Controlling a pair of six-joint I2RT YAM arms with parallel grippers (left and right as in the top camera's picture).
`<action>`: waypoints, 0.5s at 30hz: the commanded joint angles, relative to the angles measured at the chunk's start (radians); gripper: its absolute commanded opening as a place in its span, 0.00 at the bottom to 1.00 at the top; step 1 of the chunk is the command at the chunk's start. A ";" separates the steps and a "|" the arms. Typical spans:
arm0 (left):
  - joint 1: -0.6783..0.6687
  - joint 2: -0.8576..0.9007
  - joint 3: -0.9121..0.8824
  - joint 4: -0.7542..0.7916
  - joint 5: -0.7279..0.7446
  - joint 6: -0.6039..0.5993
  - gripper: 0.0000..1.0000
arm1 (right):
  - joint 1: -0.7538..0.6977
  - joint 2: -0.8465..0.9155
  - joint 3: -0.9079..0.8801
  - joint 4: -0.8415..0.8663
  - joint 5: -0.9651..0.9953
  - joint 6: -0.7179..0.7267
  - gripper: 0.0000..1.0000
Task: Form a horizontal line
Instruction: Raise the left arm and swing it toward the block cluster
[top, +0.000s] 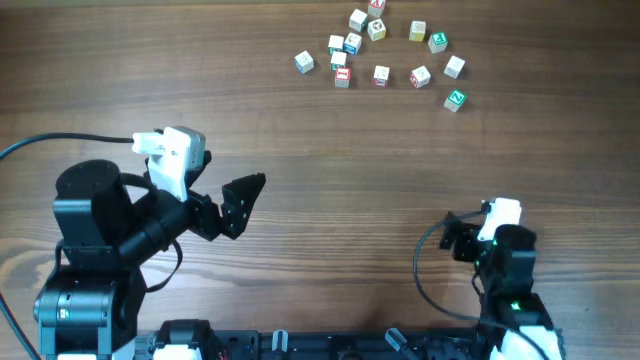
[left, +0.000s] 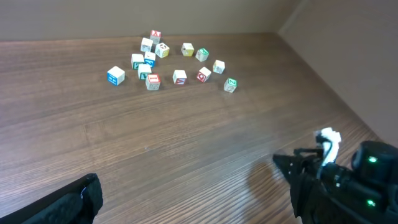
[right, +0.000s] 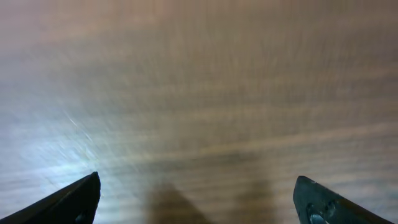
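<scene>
Several small whitish letter cubes (top: 381, 75) with green, red and blue marks lie loose and scattered at the far side of the table, and also show in the left wrist view (left: 180, 76). No joined row of three cubes shows; three cubes lie roughly level but apart. My left gripper (top: 243, 205) is open and empty, well short of the cubes; both its fingers show in the left wrist view. My right gripper (top: 458, 237) is open and empty over bare wood (right: 199, 202), near the front right.
The wooden table (top: 330, 200) runs between the grippers and the cubes. The right arm (left: 342, 180) shows at the lower right of the left wrist view. The arm bases stand along the front edge.
</scene>
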 joint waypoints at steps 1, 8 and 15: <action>0.006 -0.005 0.013 0.003 0.019 -0.006 1.00 | 0.003 -0.163 -0.001 0.006 -0.018 0.018 1.00; 0.006 -0.002 0.013 0.027 0.019 -0.006 1.00 | 0.003 -0.458 -0.001 0.007 -0.018 0.018 1.00; 0.006 0.042 0.013 0.050 0.019 -0.003 1.00 | 0.003 -0.644 -0.001 0.007 -0.018 0.018 1.00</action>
